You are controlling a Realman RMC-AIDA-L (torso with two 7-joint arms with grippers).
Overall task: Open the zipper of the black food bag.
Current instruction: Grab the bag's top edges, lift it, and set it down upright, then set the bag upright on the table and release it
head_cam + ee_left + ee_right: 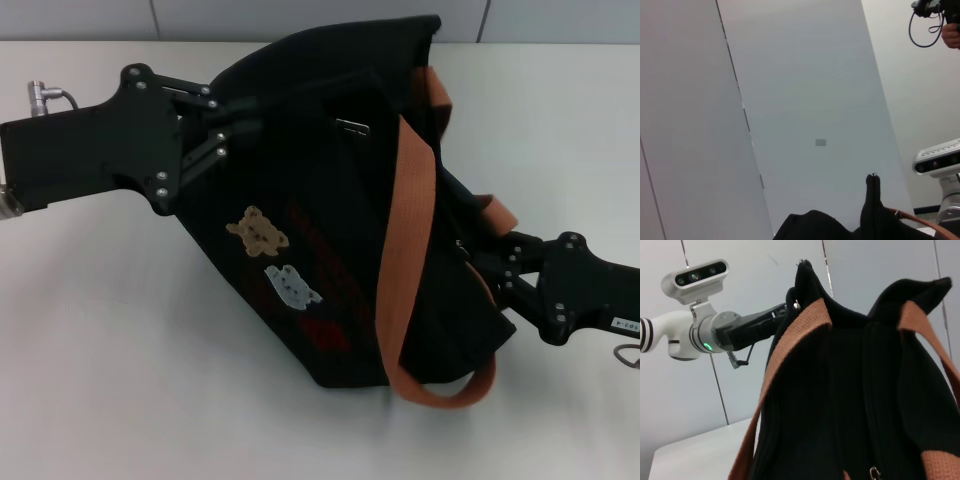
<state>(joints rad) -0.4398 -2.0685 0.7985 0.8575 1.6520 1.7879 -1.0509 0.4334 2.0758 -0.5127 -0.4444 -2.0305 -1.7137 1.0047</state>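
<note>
Head view shows you the bag [330, 250] tilted on the white surface [100, 350], bear patches [258, 231] facing up and an orange strap [410, 250] draped across it. Your left end effector [235, 120] is clamped on the bag's far upper corner; your right end effector [480, 265] grips its black fabric at the lower right, next to the strap's end. The zipper's silver pull [873, 472] shows in the right wrist view.
</note>
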